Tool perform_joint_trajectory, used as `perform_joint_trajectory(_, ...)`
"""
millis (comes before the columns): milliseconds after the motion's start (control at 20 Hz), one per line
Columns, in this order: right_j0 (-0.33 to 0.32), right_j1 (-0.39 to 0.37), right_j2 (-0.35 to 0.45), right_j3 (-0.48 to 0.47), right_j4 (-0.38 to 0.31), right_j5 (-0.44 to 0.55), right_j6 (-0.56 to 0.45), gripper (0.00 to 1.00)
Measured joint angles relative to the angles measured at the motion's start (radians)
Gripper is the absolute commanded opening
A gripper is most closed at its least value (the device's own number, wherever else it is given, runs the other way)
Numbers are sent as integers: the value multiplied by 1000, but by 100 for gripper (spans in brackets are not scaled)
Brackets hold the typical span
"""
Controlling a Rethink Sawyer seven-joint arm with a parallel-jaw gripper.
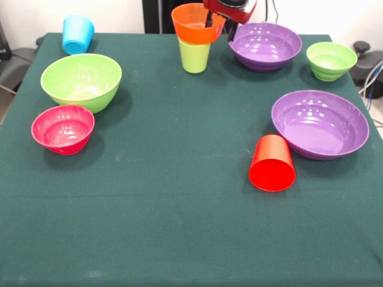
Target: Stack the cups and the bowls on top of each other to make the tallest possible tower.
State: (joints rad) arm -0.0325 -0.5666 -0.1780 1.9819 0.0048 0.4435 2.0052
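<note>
While only its red and black lower part is seen at the top edge, the end effector [219, 27] is lowered over the far side of the worktop [179, 227], one finger pressed inside the rim of the orange bowl [195, 23], which is pinched. That bowl is seated on the lime green cup [195, 56] just below. A purple bowl [266, 46] is found just beside. No writing can be read.

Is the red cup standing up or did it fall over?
Fallen over. The red cup lies on its side on the table, its mouth facing the camera.
</note>
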Motion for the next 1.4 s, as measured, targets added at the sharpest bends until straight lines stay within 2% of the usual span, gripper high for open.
perform_joint_trajectory(150,0,0,0,0,0,0,0,100)
perform_joint_trajectory(200,0,0,0,0,0,0,0,0)
perform_joint_trajectory(1400,-4,-2,-3,0,0,0,0,0)
